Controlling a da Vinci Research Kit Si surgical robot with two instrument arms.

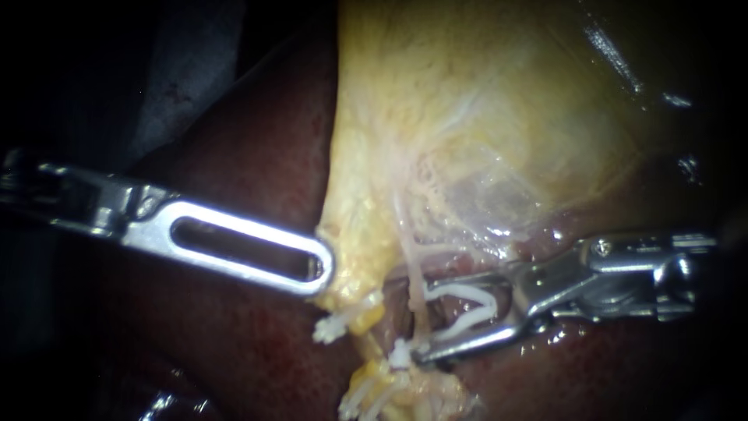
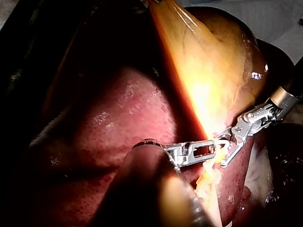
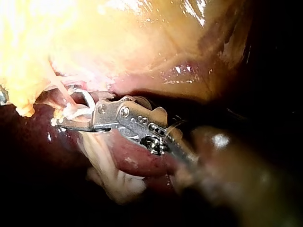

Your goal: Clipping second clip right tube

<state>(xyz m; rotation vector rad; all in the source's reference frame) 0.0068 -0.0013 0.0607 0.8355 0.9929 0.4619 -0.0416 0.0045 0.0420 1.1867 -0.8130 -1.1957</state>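
In the endoscope view, the left instrument's hand (image 1: pixel 321 269) is clamped on the lower edge of the yellow gallbladder (image 1: pixel 467 101), drawing it off the dark liver (image 1: pixel 257 156). The right tube (image 1: pixel 411 257) runs down from that stretched tissue as a thin pale strand. The right instrument's hand (image 1: pixel 418 320) stands wide apart, yet it carries an open clip (image 1: pixel 463 291), with one white leg lying along each jaw. The tube crosses between the two legs. Just beside the tip of the lower jaw, a set clip (image 1: pixel 401 353) appears to sit on the same tube.

To clip well here, I judge that the tube should lie deep in the open clip, with both leg ends showing past it. The hand should sit square across the tube and a little apart from the set clip before it squeezes.

In the left wrist view, the two hands nearly meet at the gallbladder's edge, and glare hides the tube. A steady pull from the left instrument should hold the tube taut and straight for the clip.

In the right wrist view, the open clip reaches around the pale tube, and loose pale strands hang close under it. It is worth checking that no strand or liver lies between the legs. The far leg end is unclear from here, so the endoscope is the better guide.
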